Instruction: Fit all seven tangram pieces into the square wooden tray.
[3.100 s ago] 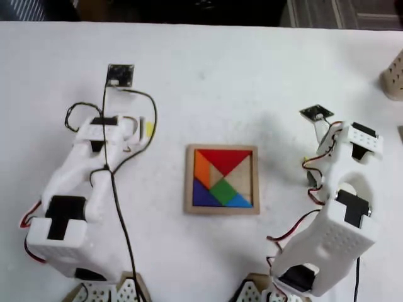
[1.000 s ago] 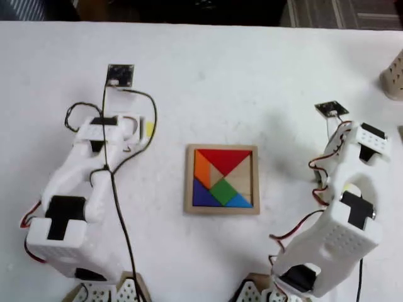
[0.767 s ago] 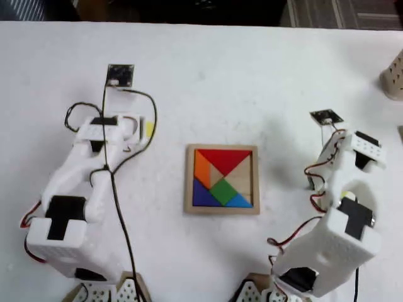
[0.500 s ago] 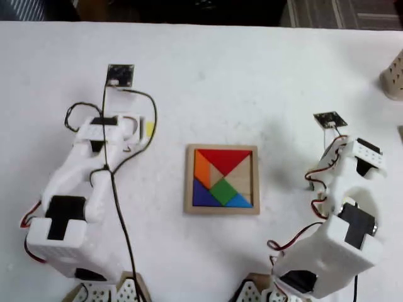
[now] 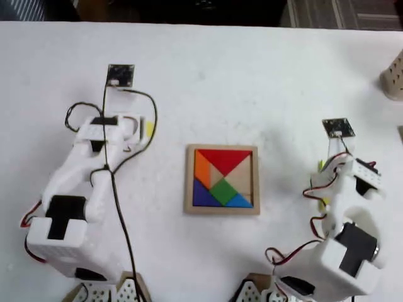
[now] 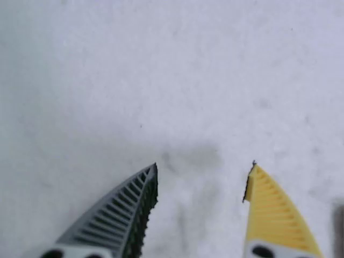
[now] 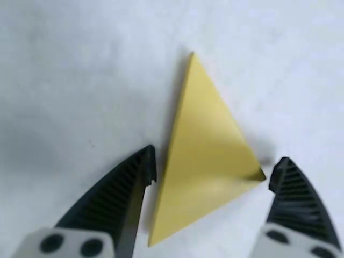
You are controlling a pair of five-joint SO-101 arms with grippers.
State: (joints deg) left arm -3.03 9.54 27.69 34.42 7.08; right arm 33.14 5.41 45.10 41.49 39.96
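Under right arm (image 5: 345, 189) | yellow triangle (image 7: 207, 145) between parted right gripper (image 7: 215, 161) | left gripper (image 6: 203, 165) parted

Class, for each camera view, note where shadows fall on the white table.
High view: a soft grey shadow lies on the table off the far right corner of the tray. Left wrist view: a faint dark patch sits just ahead of the left hand. Right wrist view: the yellow triangle casts a thin shadow along its edge, inside the open right hand.
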